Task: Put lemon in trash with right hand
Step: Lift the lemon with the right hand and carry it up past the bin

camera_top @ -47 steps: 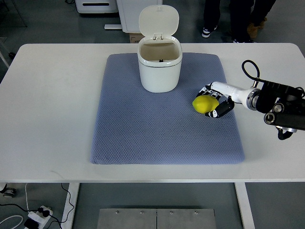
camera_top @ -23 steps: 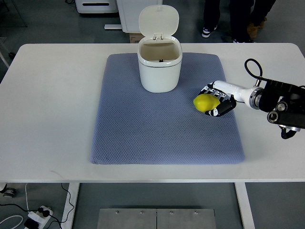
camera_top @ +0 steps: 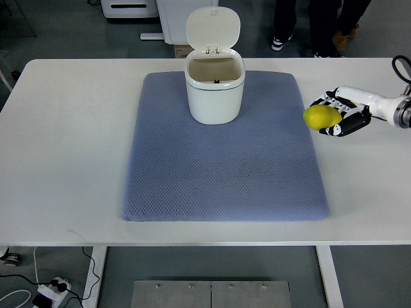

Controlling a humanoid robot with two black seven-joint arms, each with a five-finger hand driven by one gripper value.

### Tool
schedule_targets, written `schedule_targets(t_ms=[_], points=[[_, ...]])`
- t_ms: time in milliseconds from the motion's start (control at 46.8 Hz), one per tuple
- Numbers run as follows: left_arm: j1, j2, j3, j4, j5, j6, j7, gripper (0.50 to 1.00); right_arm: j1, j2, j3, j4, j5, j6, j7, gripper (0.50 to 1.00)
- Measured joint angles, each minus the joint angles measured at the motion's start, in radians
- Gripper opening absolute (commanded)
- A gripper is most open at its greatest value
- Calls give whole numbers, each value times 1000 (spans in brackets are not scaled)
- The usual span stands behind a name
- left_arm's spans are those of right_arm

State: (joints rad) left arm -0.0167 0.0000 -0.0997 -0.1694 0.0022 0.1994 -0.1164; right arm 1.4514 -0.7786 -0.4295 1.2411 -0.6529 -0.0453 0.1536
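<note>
A yellow lemon (camera_top: 322, 116) is held in my right hand (camera_top: 338, 115), whose fingers are curled around it. The hand sits to the right of the blue-grey mat (camera_top: 225, 151), above the white table, with its arm entering from the right edge. The white trash bin (camera_top: 215, 86) stands at the back middle of the mat with its lid flipped up and its inside showing. The lemon is well to the right of the bin. My left arm is not in view.
The white table (camera_top: 64, 128) carries the mat. A person's legs and shoes (camera_top: 279, 35) stand behind the table's far edge. White equipment (camera_top: 131, 8) stands on the floor at the back.
My right hand has lifted the lemon off the mat and moved right and a little back, from the mat's right part to past its right edge.
</note>
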Motion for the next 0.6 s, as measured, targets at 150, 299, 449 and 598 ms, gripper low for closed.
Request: schedule_targets(t_ms=[150,299,449,598], points=[[0,0,0,0,0,0,0,1000,38,-79,104,0,1,110,-1,500],[0,0,0,0,0,0,0,1000,101,-113,149,0,1,179,-11,500],[0,0,0,0,1,0,0,1000,160,-114,151,1,18,206,-17,500],[-1,0,0,0,1,0,0,1000,184,-73,151,1,29,205,-42,500]])
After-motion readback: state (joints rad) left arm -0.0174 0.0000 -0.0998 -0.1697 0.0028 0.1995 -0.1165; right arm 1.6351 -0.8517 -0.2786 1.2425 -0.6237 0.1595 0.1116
